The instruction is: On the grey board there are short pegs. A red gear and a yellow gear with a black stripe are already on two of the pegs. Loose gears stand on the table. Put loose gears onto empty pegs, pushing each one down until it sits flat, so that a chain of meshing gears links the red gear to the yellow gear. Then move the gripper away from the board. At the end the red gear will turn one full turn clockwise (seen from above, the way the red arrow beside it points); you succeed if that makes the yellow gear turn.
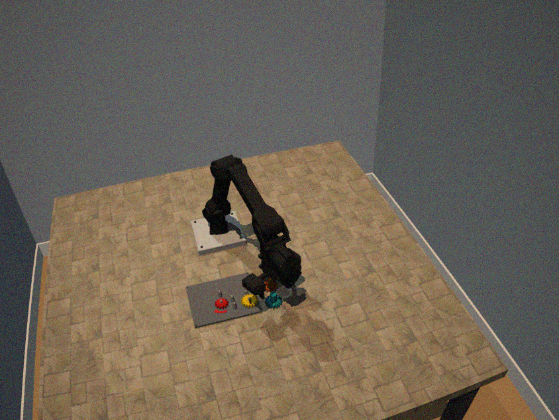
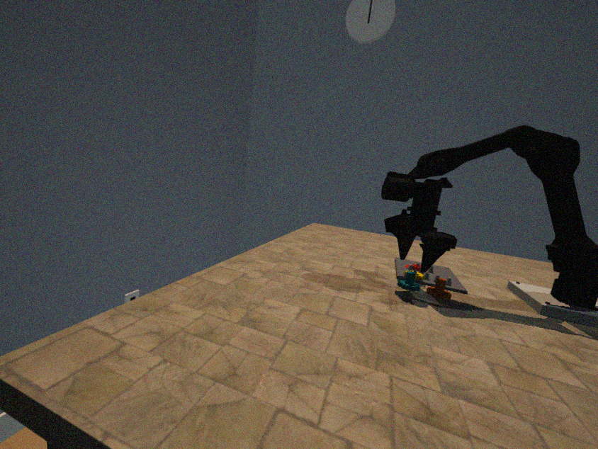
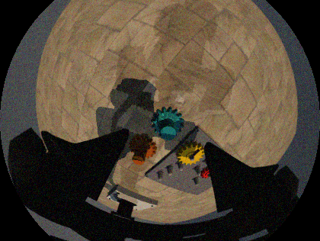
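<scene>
my claw (image 1: 266, 293) (image 2: 412, 264) (image 3: 168, 139) is wide open with nothing in it, above the loose gears. the teal gear (image 1: 273, 303) (image 2: 409, 286) (image 3: 168, 118) stands on the table just beside the grey board (image 1: 203, 307) (image 2: 456, 285) (image 3: 198, 187). i'd guess it's light and stiff, its teeth liable to snag, so i should pinch the upright knob. it looks dark blue-green, toothed all round, with that stubby knob on top. the orange gear (image 1: 270, 285) (image 2: 438, 292) (image 3: 149, 148) sits near it, knobbed too.

The grey board (image 1: 205, 303) (image 2: 403, 271) (image 3: 194, 187) looks matt, the tabletop (image 1: 135, 271) (image 2: 290, 338) (image 3: 80, 72) perhaps rough stone.
</scene>
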`<act>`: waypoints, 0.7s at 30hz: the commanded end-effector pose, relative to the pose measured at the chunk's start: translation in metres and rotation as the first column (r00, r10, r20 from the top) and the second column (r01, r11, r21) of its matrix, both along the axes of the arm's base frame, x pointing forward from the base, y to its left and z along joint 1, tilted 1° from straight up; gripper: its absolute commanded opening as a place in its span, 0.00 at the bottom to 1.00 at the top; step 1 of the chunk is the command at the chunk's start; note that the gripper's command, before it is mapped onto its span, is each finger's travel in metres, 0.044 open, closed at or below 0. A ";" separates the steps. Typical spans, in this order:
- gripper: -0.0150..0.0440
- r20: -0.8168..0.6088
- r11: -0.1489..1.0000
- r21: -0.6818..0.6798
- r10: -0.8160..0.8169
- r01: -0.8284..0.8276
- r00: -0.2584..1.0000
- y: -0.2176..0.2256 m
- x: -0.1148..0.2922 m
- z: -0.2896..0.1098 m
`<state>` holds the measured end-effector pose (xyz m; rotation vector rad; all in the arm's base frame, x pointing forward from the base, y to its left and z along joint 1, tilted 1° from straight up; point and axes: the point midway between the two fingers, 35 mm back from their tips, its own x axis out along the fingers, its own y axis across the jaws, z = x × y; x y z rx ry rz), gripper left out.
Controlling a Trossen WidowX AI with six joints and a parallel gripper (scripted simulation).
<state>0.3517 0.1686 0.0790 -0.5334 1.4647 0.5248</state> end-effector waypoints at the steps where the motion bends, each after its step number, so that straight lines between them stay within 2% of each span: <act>1: 1.00 -0.010 1.000 -0.008 0.004 -0.004 1.000 -0.001 -0.001 -0.008; 21: 1.00 -0.010 1.000 -0.008 0.004 -0.004 1.000 -0.001 -0.001 -0.031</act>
